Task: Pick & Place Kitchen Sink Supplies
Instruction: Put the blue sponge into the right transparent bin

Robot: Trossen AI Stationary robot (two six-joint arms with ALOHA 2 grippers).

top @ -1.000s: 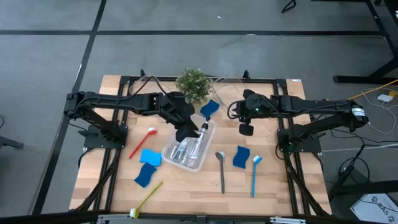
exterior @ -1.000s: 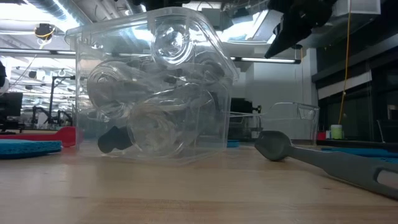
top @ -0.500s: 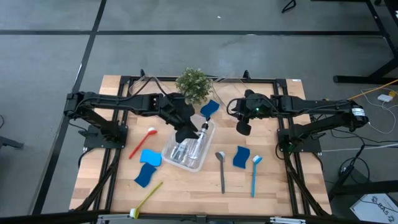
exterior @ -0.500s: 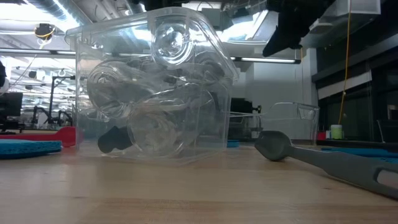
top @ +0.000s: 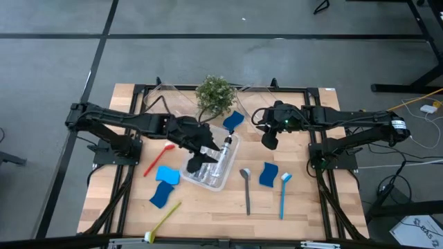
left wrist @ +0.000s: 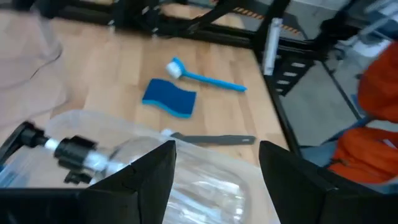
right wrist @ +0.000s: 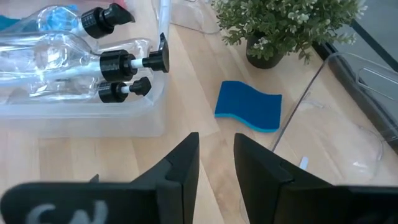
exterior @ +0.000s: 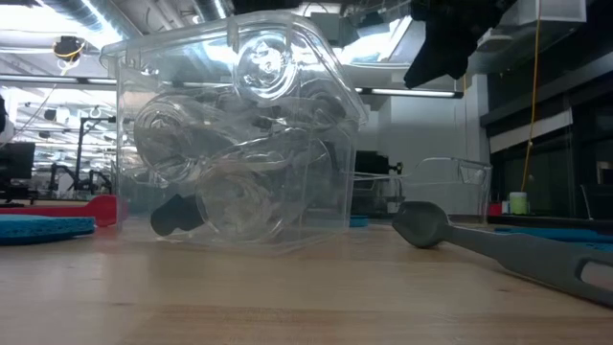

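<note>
Left gripper [top: 196,160]: you see it high over the clear bin [top: 230,153], at the bin's left side; its fingers [left wrist: 146,186] are spread apart and hold nothing.
Right gripper [top: 268,140]: it hangs above the table to the right of the bin — the two fingers [right wrist: 180,168] have a narrow gap between them and nothing is in it.
Pump bottles [right wrist: 74,59]: they lie on their sides inside the bin, black tops toward the plant [top: 214,93].
Sponges: one [top: 233,121] is beside the plant, one [top: 268,174] right of the bin, two [top: 164,185] left of it.
Brushes: red [top: 158,158] at the left, yellow-green [top: 163,221] at the front, grey [top: 246,188] and blue [top: 283,194] at the right — all flat on the table.
</note>
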